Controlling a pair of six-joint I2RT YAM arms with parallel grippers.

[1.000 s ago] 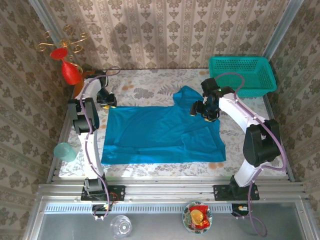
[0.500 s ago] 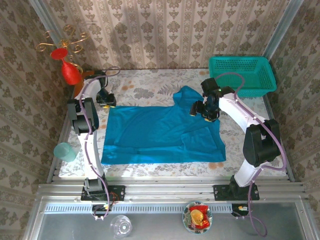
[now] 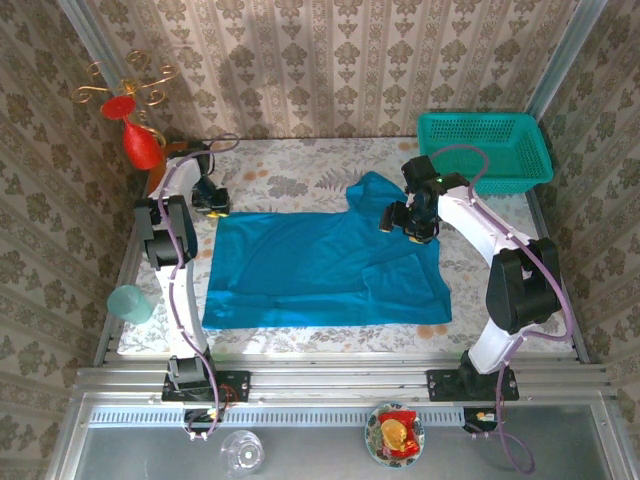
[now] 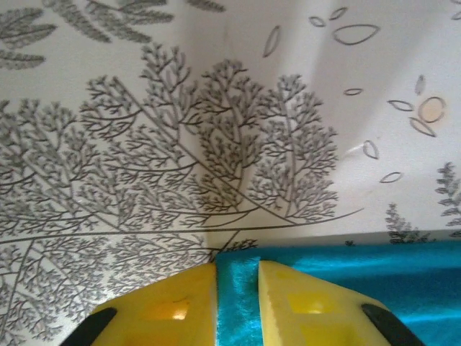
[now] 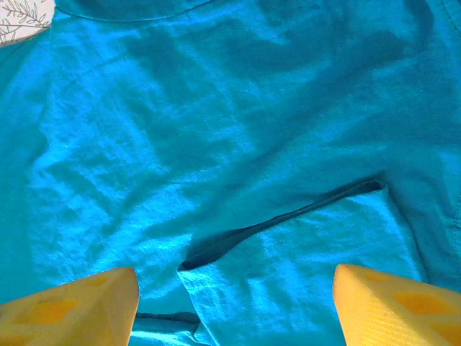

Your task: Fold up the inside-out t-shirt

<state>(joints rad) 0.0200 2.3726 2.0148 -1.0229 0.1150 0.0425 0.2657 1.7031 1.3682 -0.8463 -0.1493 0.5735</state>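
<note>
Blue inside-out t-shirt lies flat under both tools, its corner between the left gripper's closing yellow tips, so that grip should be tight before lifting, while the right gripper hangs open well above the cloth.

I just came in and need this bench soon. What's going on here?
Two robot arms are working on a blue t-shirt spread on the table. The left gripper is closing on the t-shirt's far left corner. The right gripper hangs open over its right side, holding nothing. The t-shirt lies mostly flat, with one flap doubled over on the right.
</note>
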